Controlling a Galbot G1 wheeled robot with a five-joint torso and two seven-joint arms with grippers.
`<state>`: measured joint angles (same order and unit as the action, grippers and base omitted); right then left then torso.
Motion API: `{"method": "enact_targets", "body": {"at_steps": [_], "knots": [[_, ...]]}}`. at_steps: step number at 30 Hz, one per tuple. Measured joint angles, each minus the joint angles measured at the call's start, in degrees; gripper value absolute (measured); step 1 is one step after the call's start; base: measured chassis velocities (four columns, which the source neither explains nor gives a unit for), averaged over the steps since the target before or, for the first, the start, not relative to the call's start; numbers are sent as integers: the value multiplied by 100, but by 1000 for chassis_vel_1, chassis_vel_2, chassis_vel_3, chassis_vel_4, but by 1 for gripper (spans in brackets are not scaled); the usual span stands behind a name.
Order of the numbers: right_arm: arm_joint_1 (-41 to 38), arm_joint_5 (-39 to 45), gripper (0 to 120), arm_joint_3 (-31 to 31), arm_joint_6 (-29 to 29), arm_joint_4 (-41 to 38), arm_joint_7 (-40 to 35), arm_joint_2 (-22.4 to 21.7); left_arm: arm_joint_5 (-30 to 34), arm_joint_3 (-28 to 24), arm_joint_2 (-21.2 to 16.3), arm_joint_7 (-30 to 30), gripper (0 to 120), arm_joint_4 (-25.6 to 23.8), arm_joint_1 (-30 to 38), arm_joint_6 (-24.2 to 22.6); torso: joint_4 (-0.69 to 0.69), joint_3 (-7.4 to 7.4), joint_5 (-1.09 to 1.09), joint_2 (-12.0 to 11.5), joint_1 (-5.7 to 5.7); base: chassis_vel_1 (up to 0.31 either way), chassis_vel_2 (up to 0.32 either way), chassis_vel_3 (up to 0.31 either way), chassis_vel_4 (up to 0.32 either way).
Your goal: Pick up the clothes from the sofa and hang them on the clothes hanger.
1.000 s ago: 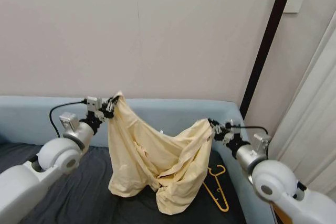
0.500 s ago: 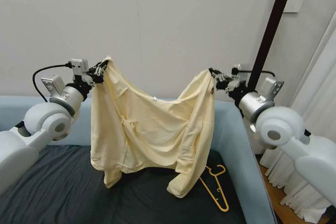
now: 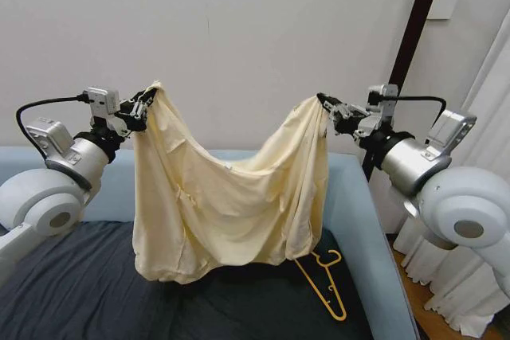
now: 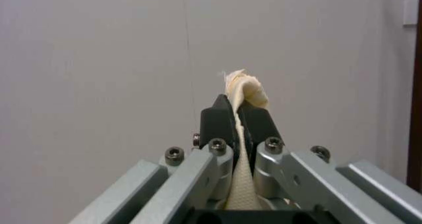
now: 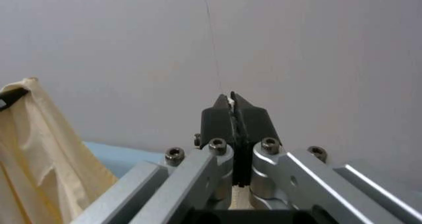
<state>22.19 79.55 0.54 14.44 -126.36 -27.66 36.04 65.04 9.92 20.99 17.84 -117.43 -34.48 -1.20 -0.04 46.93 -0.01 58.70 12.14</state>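
Note:
A pale yellow garment [image 3: 231,205] hangs spread between my two grippers, well above the dark sofa seat [image 3: 72,292]. My left gripper [image 3: 146,97] is shut on one upper corner; the left wrist view shows the yellow cloth [image 4: 247,93] pinched between its black fingers [image 4: 218,122]. My right gripper [image 3: 324,103] is shut on the other upper corner, with a thin strip of cloth [image 5: 232,101] between its fingers. The garment [image 5: 39,150] also hangs at the edge of the right wrist view. A yellow clothes hanger [image 3: 325,280] lies on the seat under the garment's right side.
A light blue sofa frame [image 3: 351,228] surrounds the dark cushion. A dark upright pole of a clothes rack [image 3: 406,57] stands at the right, behind my right arm. White curtains [image 3: 478,220] hang at the far right. A plain wall is behind.
Both grippers have lifted the garment from the sofa seat and drawn apart, spreading it. Its lower edge has come up off the cushion.

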Motion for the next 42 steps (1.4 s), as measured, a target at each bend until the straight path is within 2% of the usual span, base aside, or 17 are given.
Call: {"method": "enact_targets", "body": {"at_steps": [3, 8, 12, 16, 19, 20, 23, 24, 26, 27, 30, 38, 42], "knots": [[245, -128, 0, 36, 2, 149, -5, 168, -250, -127, 233, -20, 0, 345, -60, 7, -5, 1, -2, 0, 1, 0, 0, 0, 0], [816, -572, 0, 23, -27, 349, 55, 403, -547, -183, 480, -129, 0, 763, -306, 102, -5, 2, 0, 0, 1, 0, 0, 0, 0], [1138, -836, 0, -23, -70, 470, 135, 547, -661, -199, 640, -158, 0, 955, -470, 156, -3, 1, 0, 0, 1, 0, 0, 0, 0], [1783, -1370, 0, -79, -107, 577, 415, 717, -992, -203, 955, -167, 0, 1045, -882, 238, -5, 1, 1, 0, 1, 0, 0, 0, 0], [2517, -1830, 0, -34, -115, 763, 589, 1213, -1441, -135, 1465, -184, 0, 1168, -1457, 381, -6, 1, -1, 0, 1, 0, 0, 0, 0], [2517, -1830, 0, -34, -115, 763, 589, 1213, -1441, -135, 1465, -184, 0, 1168, -1457, 381, -6, 1, -1, 0, 1, 0, 0, 0, 0], [3053, -2337, 0, 68, -123, 1020, 719, 1894, -1792, -35, 1883, -197, 0, 1384, -1903, 578, -3, 1, -1, 0, 0, 0, 0, 0, 0], [3053, -2337, 0, 68, -123, 1020, 719, 1894, -1792, -35, 1883, -197, 0, 1384, -1903, 578, -3, 1, -1, 0, 0, 0, 0, 0, 0], [3330, -2878, 0, 284, -197, 1243, 855, 2116, -1967, 65, 2079, -194, 0, 1570, -2157, 711, -2, 1, 0, 0, 0, 0, 0, 0, 0], [3330, -2878, 0, 284, -197, 1243, 855, 2116, -1967, 65, 2079, -194, 0, 1570, -2157, 711, -2, 1, 0, 0, 0, 0, 0, 0, 0], [3665, -3697, 0, 507, -361, 1637, 1059, 2182, -2103, 140, 2240, -198, 0, 1730, -2367, 812, -4, 1, -1, 0, 0, 0, 0, 0, 0], [4000, -4205, 0, 621, -612, 2094, 1277, 2273, -2228, 118, 2365, -204, 0, 1799, -2450, 846, -5, 1, 1, 0, 1, 0, 0, 0, 0], [4242, -4435, 18, 675, -719, 1912, 1377, 2212, -2257, 105, 2411, -199, 0, 1814, -2498, 842, -4, 0, 0, 0, 0, 0, 0, 0, 0]]}}
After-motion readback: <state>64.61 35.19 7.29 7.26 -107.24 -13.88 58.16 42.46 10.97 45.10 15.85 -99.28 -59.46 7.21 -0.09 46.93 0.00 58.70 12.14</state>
